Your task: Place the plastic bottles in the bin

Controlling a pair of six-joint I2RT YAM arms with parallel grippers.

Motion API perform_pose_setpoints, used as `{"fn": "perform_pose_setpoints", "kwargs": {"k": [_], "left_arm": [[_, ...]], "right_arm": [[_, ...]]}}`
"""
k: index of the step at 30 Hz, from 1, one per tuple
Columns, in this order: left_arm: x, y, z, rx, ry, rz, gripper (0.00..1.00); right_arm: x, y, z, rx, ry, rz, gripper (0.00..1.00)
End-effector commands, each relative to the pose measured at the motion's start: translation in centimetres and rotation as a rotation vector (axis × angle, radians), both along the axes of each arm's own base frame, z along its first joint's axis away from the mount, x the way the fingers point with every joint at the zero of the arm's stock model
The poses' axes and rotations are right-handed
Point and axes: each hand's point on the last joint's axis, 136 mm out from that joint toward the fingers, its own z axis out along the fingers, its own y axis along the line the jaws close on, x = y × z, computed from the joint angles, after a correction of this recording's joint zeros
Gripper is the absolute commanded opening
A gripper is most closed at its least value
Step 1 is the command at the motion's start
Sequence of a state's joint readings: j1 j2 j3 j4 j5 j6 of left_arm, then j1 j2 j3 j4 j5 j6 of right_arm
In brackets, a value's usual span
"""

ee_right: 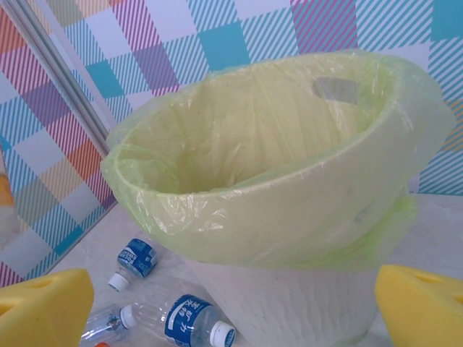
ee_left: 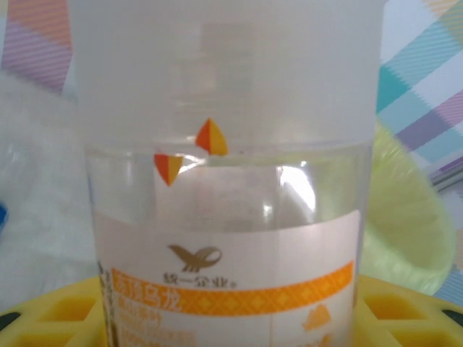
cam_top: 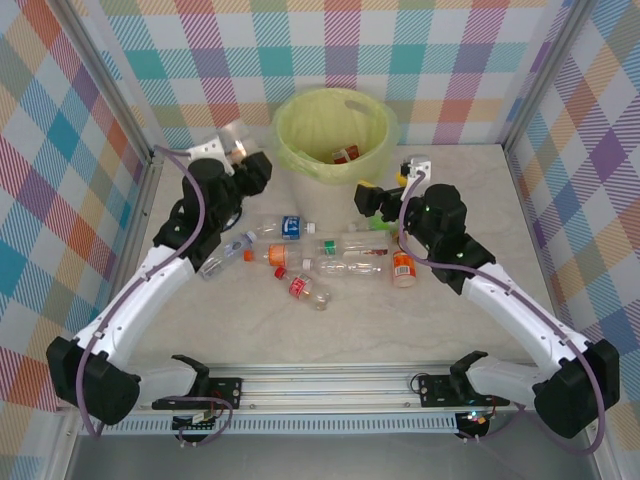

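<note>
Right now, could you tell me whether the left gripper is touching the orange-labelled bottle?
Touching. In the left wrist view the orange-labelled bottle sits between the yellow fingers of the left gripper, and both fingers meet its sides.

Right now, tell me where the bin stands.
In the top view, the bin stands at the far middle, between the left gripper and the right gripper, bottles lying before it.

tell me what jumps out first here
The bin with its yellow-green bag stands at the back centre, bottles strewn on the table before it. The left gripper holds an orange-label bottle up left of the bin; the right gripper is open on its right.
</note>
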State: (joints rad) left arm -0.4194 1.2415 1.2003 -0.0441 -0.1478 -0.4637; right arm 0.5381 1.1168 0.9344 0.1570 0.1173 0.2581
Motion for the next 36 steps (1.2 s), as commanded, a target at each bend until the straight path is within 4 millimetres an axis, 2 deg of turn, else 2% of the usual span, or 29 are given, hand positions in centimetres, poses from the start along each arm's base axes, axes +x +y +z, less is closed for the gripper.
{"fn": "perform_pose_setpoints", "kwargs": {"k": [1,8,11,16,22,25,28,36], "left_arm": [[2.2,-0.8,3.1,0.118,-0.115,-0.007,0.41],[5.5,-3.7,6.9,0.172,-0.219,-0.094,0.42],[6.9,-4.7,7.4,0.192,-0.232,-0.115,0.42],[9.4,-7.1,6.1,0.273,-0.175,-0.198,0.41],[11.8,-8.4,3.5,0.366,-0.081,-0.233,0.4],[12.4,-8.7,1.0,0.401,0.006,-0.254,0.4],[12.6,-9.1,-0.6,0.425,0.061,-0.283,0.4],[12.9,-10.5,-3.1,0.472,0.115,-0.322,0.43]], "right_arm": [[-0.5,-0.6,0.8,0.018,-0.029,-0.021,1.0],[-1.0,-1.1,1.1,0.012,-0.036,-0.025,1.0],[-1.2,-1.2,1.0,0.01,-0.034,-0.027,1.0],[-1.8,-1.9,1.2,-0.001,-0.03,-0.042,1.0],[-2.5,-3.2,1.5,0.007,-0.039,-0.086,1.0],[-2.8,-3.6,1.5,0.004,-0.036,-0.099,1.0],[-3.1,-4.0,1.4,-0.004,-0.032,-0.106,1.0],[-2.8,-4.0,0.8,-0.009,-0.018,-0.115,1.0]]}}
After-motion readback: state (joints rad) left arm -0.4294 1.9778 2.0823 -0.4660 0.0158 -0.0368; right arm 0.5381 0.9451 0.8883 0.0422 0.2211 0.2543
